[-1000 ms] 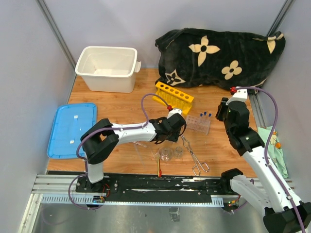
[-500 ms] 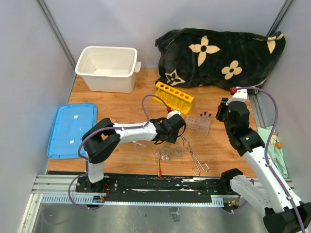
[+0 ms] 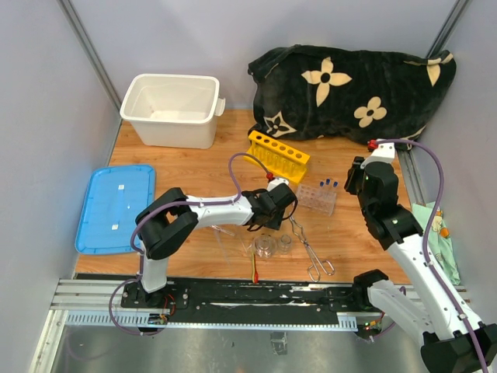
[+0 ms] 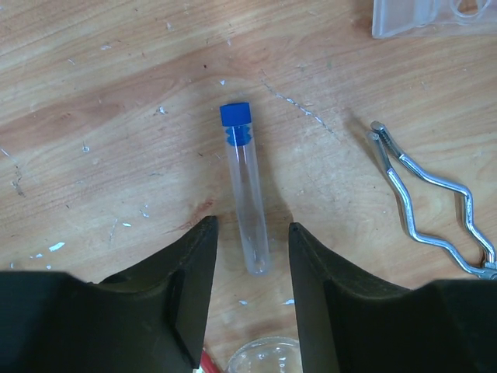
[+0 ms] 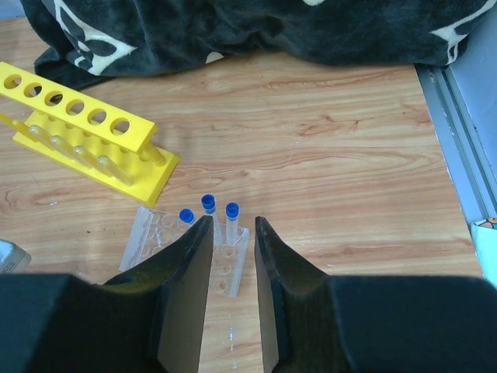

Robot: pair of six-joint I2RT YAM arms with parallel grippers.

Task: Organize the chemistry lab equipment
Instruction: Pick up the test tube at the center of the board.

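The left gripper (image 4: pixel 250 224), parted and grasping nothing, straddles the closed end of 1 blue-capped tube (image 4: pixel 245 179) lying flat on the table (image 4: pixel 93 78) near the metal tongs (image 4: pixel 423 198). Pinched that close to its round tip, the slick tube could squirt out or roll. The right gripper (image 5: pixel 230 227) hangs parted and empty over the clear rack (image 5: pixel 151 237). Only the left wrist view shows the lying tube; from overhead the arm hides it.

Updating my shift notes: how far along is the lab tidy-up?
Done: three capped tubes stand in the clear rack. In hand: left gripper straddles a loose tube lying on the table, not gripped. Left: tongs, beakers and red-tipped stick lie loose.
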